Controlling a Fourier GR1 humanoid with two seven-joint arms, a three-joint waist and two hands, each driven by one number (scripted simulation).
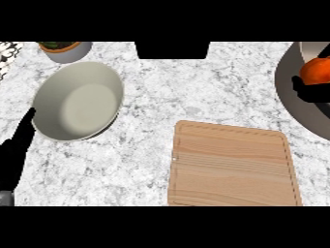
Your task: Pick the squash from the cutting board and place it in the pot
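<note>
The orange squash (327,70) is at the far right, over the opening of the grey pot (302,109), whose rim is cut by the view's right edge. My right hand (317,92) is curled round the squash from below and behind, hiding its lower part. The wooden cutting board (232,164) lies bare at the lower middle, left of the pot. My left hand (7,164) rests at the lower left edge, index finger up, the other fingers curled, far from the board.
A pale round bowl (78,101) sits on the marble counter at the left. Behind it stands a grey planter (66,50) with greenery. A black object (173,48) is at the top middle.
</note>
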